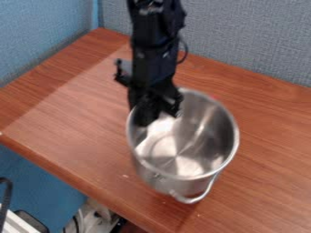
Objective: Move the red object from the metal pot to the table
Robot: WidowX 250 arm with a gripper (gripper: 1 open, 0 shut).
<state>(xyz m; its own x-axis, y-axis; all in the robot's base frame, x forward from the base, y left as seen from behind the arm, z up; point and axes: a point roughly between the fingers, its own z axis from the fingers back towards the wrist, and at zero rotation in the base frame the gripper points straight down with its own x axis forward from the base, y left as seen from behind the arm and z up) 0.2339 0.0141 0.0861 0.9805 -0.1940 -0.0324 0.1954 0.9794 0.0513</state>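
The shiny metal pot (202, 135) stands on the wooden table (71, 91), right of centre, with its wire handle (195, 193) hanging toward the front edge. My gripper (149, 113) points straight down over the pot's left rim. Its fingers are shut on that rim, one inside and one outside. The red object is hidden in this view. Inside the pot I see only bright reflections.
A blue fabric wall (255, 36) runs behind the table. The table's front edge (73, 157) runs diagonally close to the pot's base, with floor and cables (25, 214) below it. Bare tabletop lies to the left of the pot.
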